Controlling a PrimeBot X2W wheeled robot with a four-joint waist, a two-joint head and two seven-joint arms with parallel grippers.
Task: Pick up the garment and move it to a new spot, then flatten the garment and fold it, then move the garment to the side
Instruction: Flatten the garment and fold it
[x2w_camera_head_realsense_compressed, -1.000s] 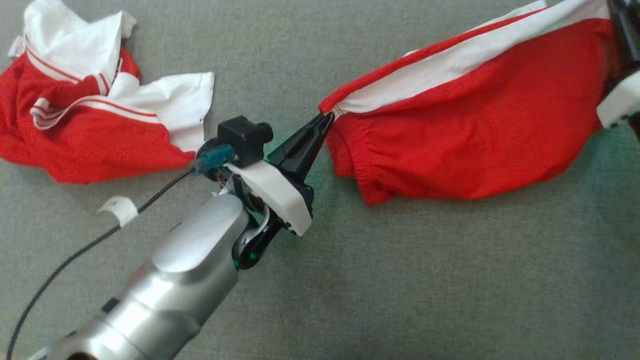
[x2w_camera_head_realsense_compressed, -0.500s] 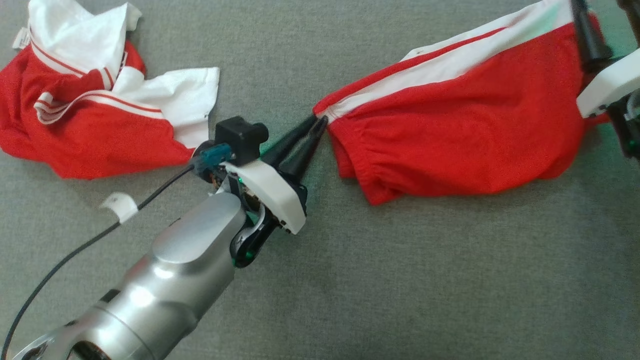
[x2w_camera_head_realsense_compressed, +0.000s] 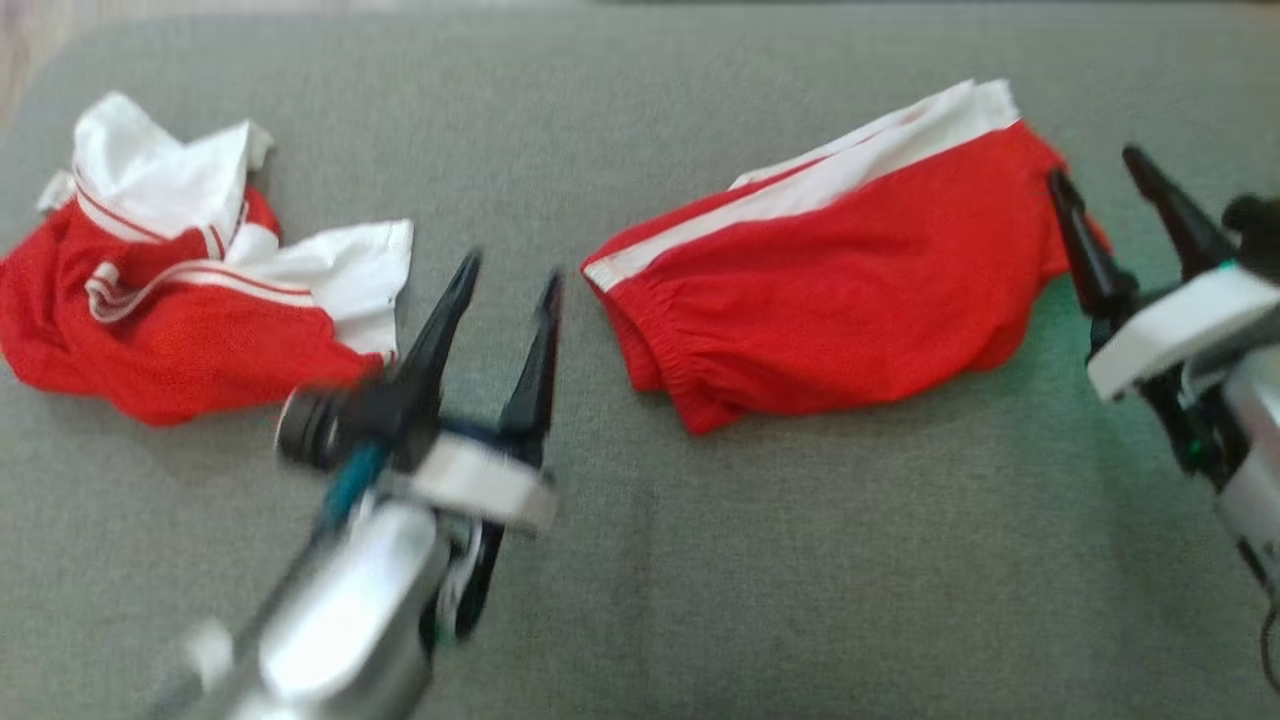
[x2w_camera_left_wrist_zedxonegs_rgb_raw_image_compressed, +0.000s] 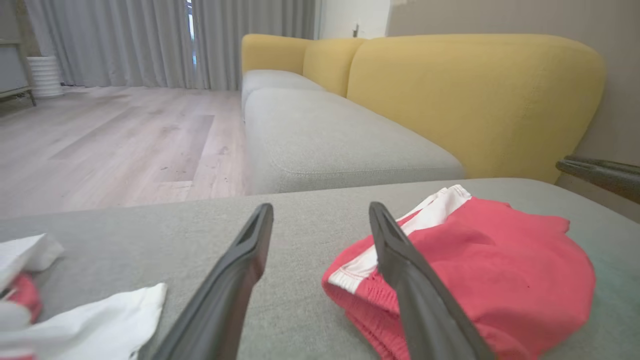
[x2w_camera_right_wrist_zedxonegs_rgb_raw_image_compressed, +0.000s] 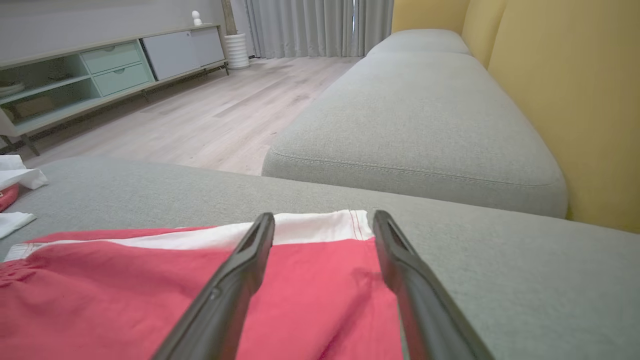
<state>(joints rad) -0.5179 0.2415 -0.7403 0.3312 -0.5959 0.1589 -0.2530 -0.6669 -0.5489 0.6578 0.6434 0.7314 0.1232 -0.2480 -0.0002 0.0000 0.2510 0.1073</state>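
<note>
The garment (x2w_camera_head_realsense_compressed: 830, 270), red shorts with a white side stripe, lies folded on the grey cushion (x2w_camera_head_realsense_compressed: 700, 560); it also appears as the garment (x2w_camera_left_wrist_zedxonegs_rgb_raw_image_compressed: 475, 280) in the left wrist view and the garment (x2w_camera_right_wrist_zedxonegs_rgb_raw_image_compressed: 150, 290) in the right wrist view. My left gripper (x2w_camera_head_realsense_compressed: 510, 270) stands open just left of its waistband end, holding nothing. My right gripper (x2w_camera_head_realsense_compressed: 1095, 170) is open at the garment's right end, nothing between its fingers. In the left wrist view my left gripper (x2w_camera_left_wrist_zedxonegs_rgb_raw_image_compressed: 320, 212) points past the garment's left edge. In the right wrist view my right gripper (x2w_camera_right_wrist_zedxonegs_rgb_raw_image_compressed: 324, 217) hovers over the white stripe.
A second red and white garment (x2w_camera_head_realsense_compressed: 170, 290) lies crumpled at the cushion's left. A yellow sofa back (x2w_camera_left_wrist_zedxonegs_rgb_raw_image_compressed: 475, 95) rises behind the grey seat cushions (x2w_camera_right_wrist_zedxonegs_rgb_raw_image_compressed: 415, 115). Wooden floor (x2w_camera_left_wrist_zedxonegs_rgb_raw_image_compressed: 110, 135) and a low cabinet (x2w_camera_right_wrist_zedxonegs_rgb_raw_image_compressed: 100, 75) lie beyond.
Both grippers have opened and let go of the garment's ends, which now rests on the cushion. Both arms have drawn back. The head camera has shifted.
</note>
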